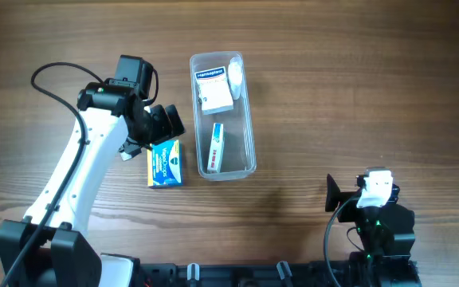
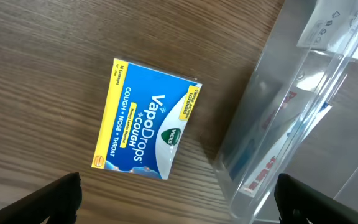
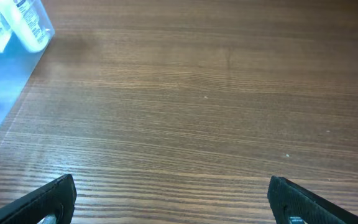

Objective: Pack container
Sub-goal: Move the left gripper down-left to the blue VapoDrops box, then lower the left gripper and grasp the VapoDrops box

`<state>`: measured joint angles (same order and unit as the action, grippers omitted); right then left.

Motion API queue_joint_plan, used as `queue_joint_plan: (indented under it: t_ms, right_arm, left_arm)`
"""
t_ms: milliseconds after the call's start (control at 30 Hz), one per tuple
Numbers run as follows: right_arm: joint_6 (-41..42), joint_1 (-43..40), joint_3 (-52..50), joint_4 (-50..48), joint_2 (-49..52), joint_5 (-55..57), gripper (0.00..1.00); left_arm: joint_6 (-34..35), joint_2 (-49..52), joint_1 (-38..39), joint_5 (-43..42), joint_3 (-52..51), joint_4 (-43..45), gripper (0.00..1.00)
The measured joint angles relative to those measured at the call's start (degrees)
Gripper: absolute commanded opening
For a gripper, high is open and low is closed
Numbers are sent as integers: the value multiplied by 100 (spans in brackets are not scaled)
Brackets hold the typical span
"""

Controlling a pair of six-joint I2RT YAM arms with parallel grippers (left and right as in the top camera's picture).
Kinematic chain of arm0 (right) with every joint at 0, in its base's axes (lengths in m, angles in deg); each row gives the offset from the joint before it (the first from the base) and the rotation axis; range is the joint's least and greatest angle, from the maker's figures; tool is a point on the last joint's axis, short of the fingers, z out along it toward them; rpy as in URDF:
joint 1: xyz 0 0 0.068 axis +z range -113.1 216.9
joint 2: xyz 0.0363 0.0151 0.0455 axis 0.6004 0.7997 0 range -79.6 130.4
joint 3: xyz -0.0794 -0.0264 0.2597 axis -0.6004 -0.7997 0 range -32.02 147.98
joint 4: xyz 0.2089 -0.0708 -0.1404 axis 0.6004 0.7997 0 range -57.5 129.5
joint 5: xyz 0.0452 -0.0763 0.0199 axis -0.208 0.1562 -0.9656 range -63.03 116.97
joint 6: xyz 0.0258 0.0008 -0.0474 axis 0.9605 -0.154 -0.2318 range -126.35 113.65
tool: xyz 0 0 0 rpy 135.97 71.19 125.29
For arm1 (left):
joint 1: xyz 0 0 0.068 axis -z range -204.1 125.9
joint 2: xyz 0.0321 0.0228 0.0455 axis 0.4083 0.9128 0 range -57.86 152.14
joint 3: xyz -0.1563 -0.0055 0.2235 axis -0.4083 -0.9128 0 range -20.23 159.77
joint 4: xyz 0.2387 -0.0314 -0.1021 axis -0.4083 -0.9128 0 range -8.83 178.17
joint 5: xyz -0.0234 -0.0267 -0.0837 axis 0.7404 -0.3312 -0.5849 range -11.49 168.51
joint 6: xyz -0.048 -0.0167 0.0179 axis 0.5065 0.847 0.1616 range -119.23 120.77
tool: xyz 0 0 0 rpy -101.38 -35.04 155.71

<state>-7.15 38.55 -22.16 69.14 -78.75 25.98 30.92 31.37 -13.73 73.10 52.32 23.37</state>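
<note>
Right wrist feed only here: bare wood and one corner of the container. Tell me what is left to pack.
Observer: One blue and yellow VapoDrops box lies on the table, on the left arm's side of the container, not touching it.
Operator: List what is already inside.
Observer: A white box with a blue band, a white bottle beside it, and a slim box nearer the robot.
Operator: Report the left arm.
Observer: The left arm hovers by the VapoDrops box, its jaws open and empty.
</note>
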Motion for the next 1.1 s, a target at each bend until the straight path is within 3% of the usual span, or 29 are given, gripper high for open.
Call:
queue_joint_plan:
  t_ms: [267, 633, 1100]
  right_arm:
    - [0, 0, 0, 0, 0, 0, 100]
    - [0, 0, 0, 0, 0, 0, 100]
    - [0, 0, 0, 0, 0, 0, 100]
  left_arm:
    - [-223, 0, -87, -2, -463, 380, 100]
    - [-1325, 9, -299, -2, -881, 498, 100]
    - [-1808, 553, -208, -48, -1095, 835, 100]
